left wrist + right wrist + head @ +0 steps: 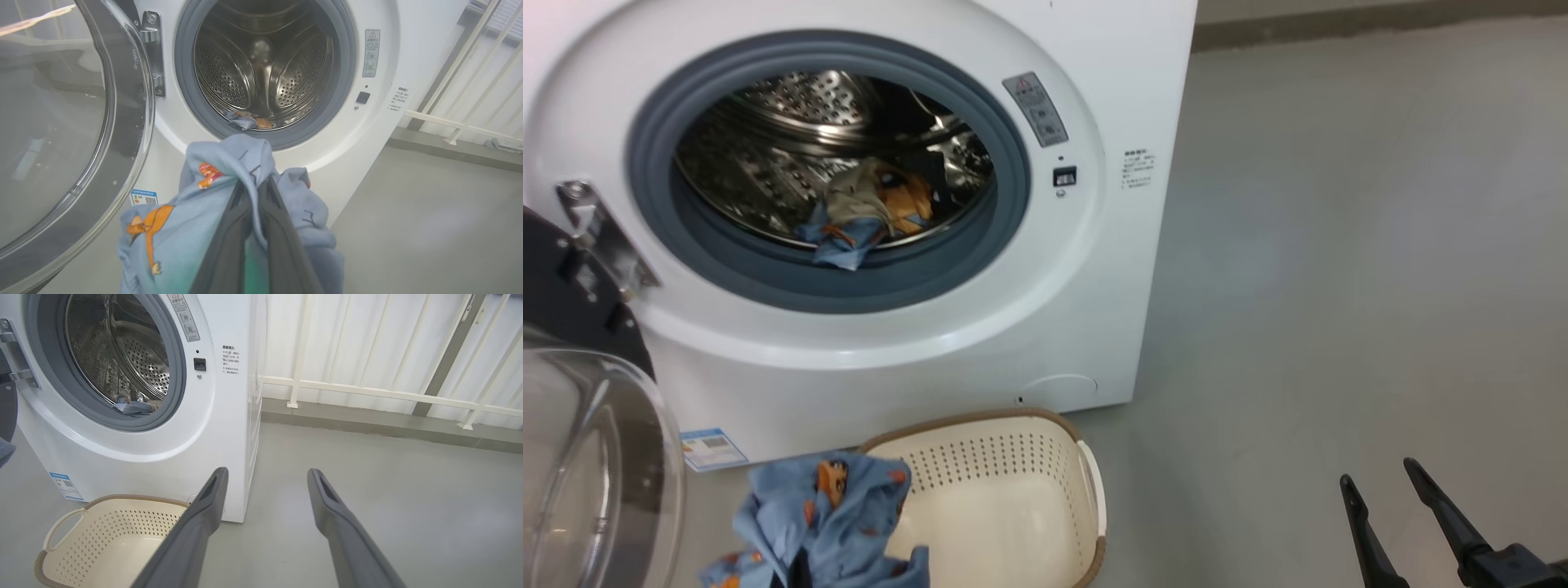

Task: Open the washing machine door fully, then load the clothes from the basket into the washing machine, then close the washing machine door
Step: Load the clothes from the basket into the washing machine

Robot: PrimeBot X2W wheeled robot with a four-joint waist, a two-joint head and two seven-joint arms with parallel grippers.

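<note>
The white washing machine (1086,269) stands with its door (596,457) swung open to the left, the glass bowl facing me. Some clothes (870,208) lie at the front of the steel drum (265,65). My left gripper (256,183) is shut on a light blue garment with orange prints (212,196), held in the air below the drum opening and beside the basket (1005,498). The cream basket's floor (114,547) shows bare. At the lower right my right gripper (1378,472) stands open over the floor, holding nothing; the right wrist view shows its fingers (204,506) spread wide.
Grey floor (1339,245) stretches to the right of the machine. A white railing (367,390) and a low grey kerb (388,426) run along the wall behind. The open door (61,122) takes up the room left of the drum.
</note>
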